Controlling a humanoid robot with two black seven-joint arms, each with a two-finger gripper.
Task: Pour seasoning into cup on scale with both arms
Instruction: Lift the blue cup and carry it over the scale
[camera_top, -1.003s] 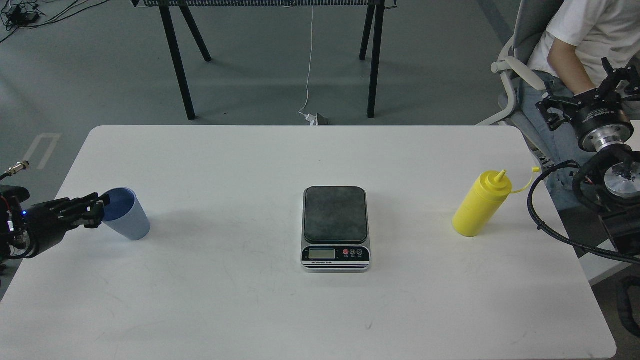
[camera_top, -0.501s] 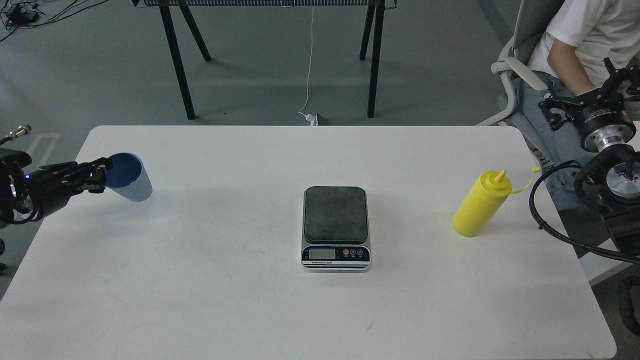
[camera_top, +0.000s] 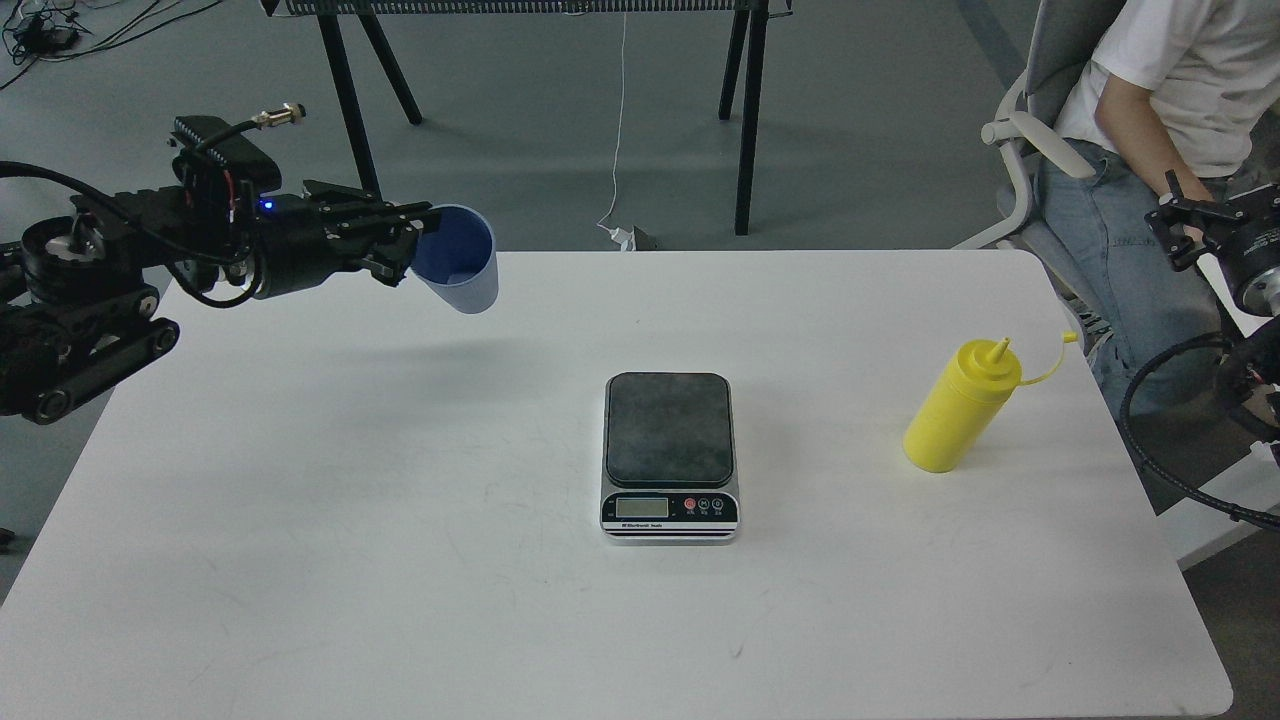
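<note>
My left gripper (camera_top: 410, 243) is shut on the rim of the light blue cup (camera_top: 460, 260) and holds it in the air, tilted, above the back left of the white table (camera_top: 400, 560). The scale (camera_top: 670, 455) sits at the table's middle with its dark platform bare. The yellow seasoning bottle (camera_top: 960, 405) stands at the right, its cap hanging off on its tether. My right gripper (camera_top: 1185, 215) is at the far right edge, off the table and well above and right of the bottle; its fingers cannot be told apart.
A person in a white shirt and jeans (camera_top: 1140, 120) sits on a chair beyond the table's right corner. Black table legs (camera_top: 350, 110) stand on the floor behind. My right arm's cables (camera_top: 1150, 440) hang past the table's right edge.
My left gripper has lifted the cup off the table and carried it up and to the right, toward the scale. My right gripper has shifted slightly right.
</note>
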